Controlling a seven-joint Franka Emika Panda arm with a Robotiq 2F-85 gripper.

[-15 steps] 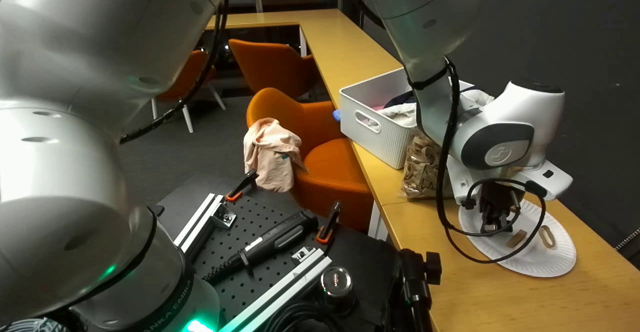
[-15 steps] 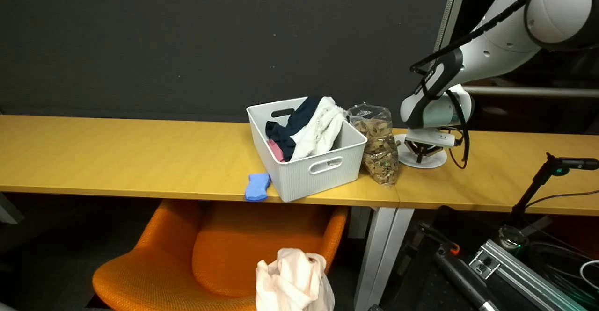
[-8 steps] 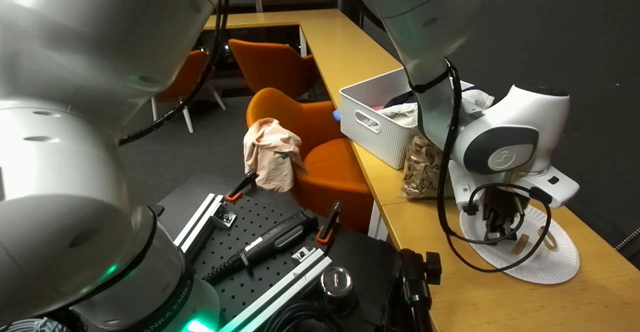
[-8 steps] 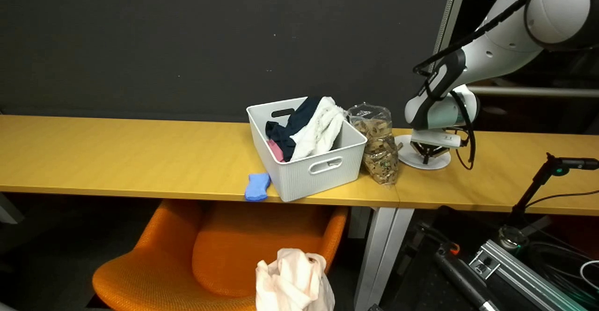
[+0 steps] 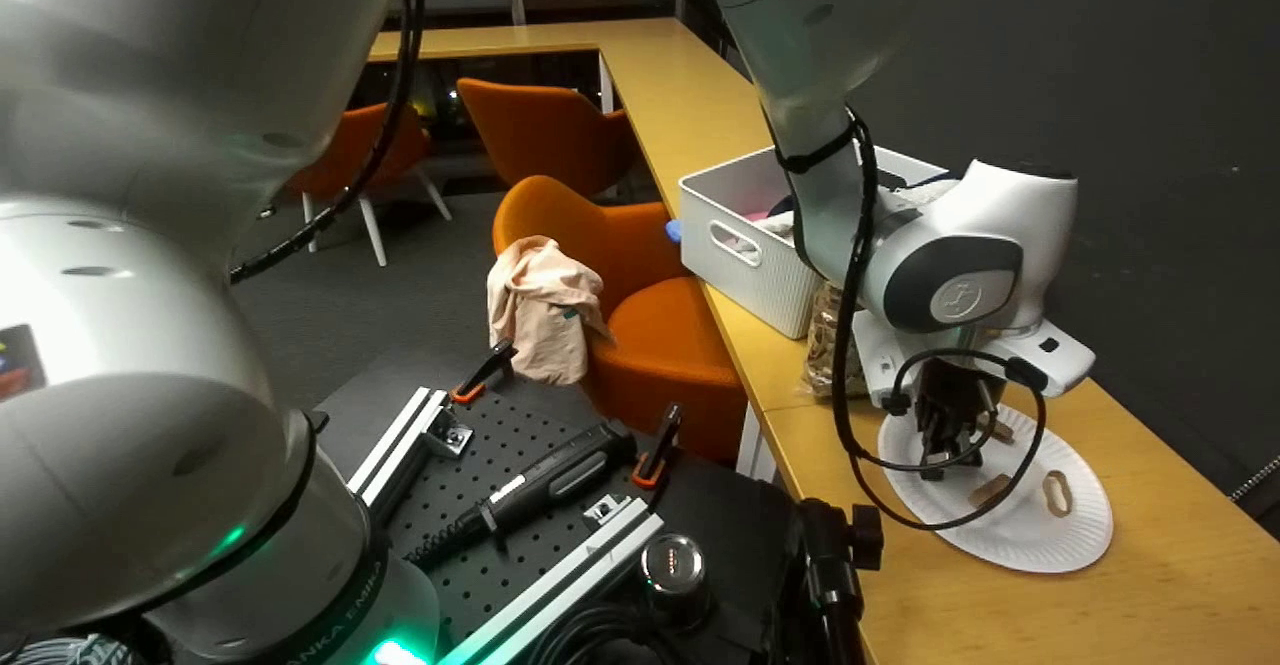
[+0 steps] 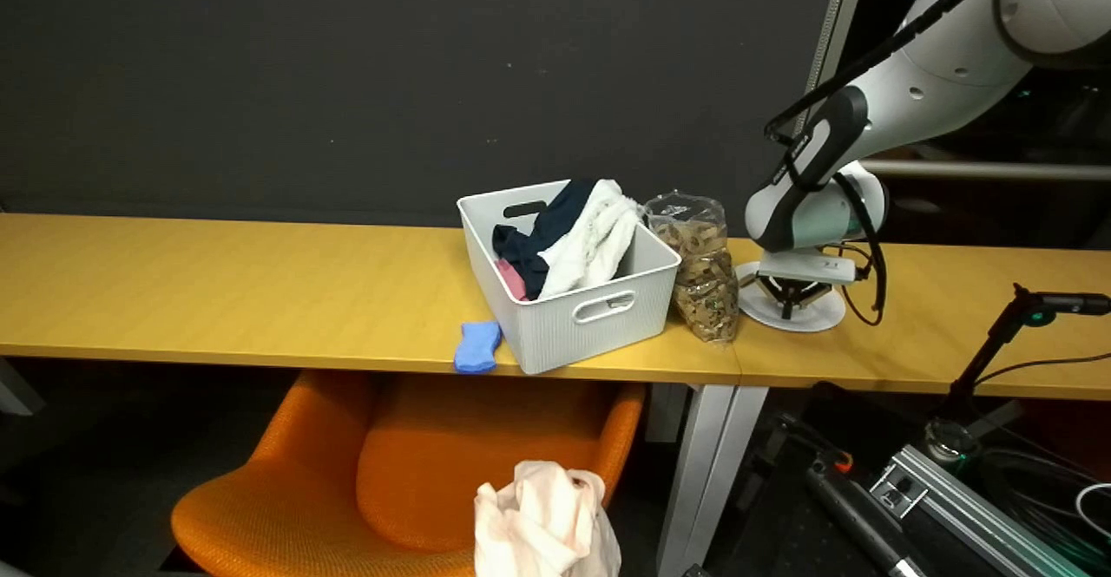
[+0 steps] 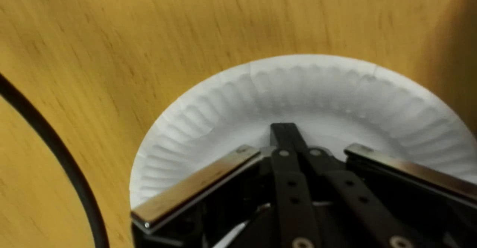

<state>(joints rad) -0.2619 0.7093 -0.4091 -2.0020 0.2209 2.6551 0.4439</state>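
Note:
My gripper (image 5: 945, 465) points down over a white paper plate (image 5: 1040, 547) on the wooden table. In the wrist view, the fingertips (image 7: 285, 128) are together with nothing seen between them, low over or touching the plate's flat middle (image 7: 335, 123). A tan ring (image 5: 1058, 493) and tan strips (image 5: 990, 490) (image 5: 996, 429) lie on the plate around the gripper. They are hidden in the wrist view. The gripper (image 6: 787, 310) and plate (image 6: 811, 323) also show in an exterior view. A clear bag (image 6: 705, 282) of tan pieces stands beside the plate.
A white bin (image 6: 555, 334) with clothes (image 6: 590, 239) stands past the bag. A blue item (image 6: 477, 347) lies at the table's front edge. An orange chair (image 5: 670, 335) with a pale cloth (image 5: 545, 305) is beside the table. A black cart (image 5: 520, 475) holds tools, clamps and cables.
The gripper and the plate have shifted together toward the table's front edge. A tan strip formerly hidden behind the gripper now shows. The bin, bag and chair have not moved.

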